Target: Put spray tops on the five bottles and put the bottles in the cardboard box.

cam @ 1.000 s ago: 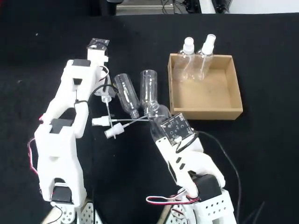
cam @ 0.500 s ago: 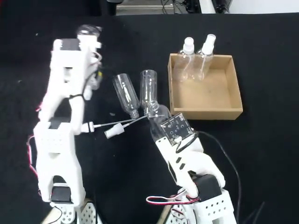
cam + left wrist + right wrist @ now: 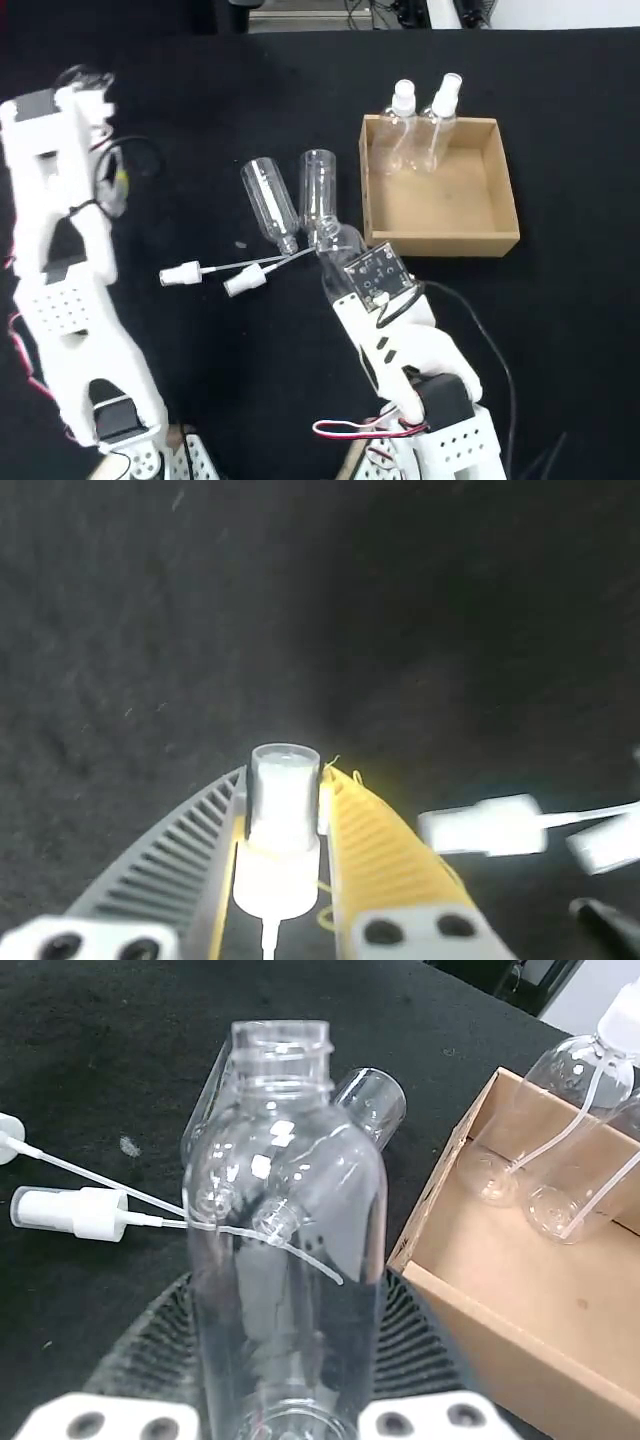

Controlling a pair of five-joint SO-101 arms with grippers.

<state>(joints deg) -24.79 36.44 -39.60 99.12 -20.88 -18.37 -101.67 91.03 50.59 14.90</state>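
Spray top [image 3: 283,825]: pinched in left end effector [image 3: 285,772], far left of desk [image 3: 560,330] | bottle [image 3: 285,1190]: clasped by right end effector [image 3: 290,1295], open neck upward, just beside cardboard box [image 3: 440,242] | neck lies well to the right of the spray top.

High view: fixed overhead, facing down on the black cloth-covered table [image 3: 560,330] and the open brown cardboard box [image 3: 445,243]. Left wrist view: close behind the left gripper [image 3: 285,775] clamping a white plastic spray top [image 3: 283,825], facing the cloth. Right wrist view: low behind the right gripper [image 3: 290,1280] and its clear plastic bottle [image 3: 285,1190], facing the box [image 3: 480,1305]. Common to all: two loose white spray tops [image 3: 245,281].
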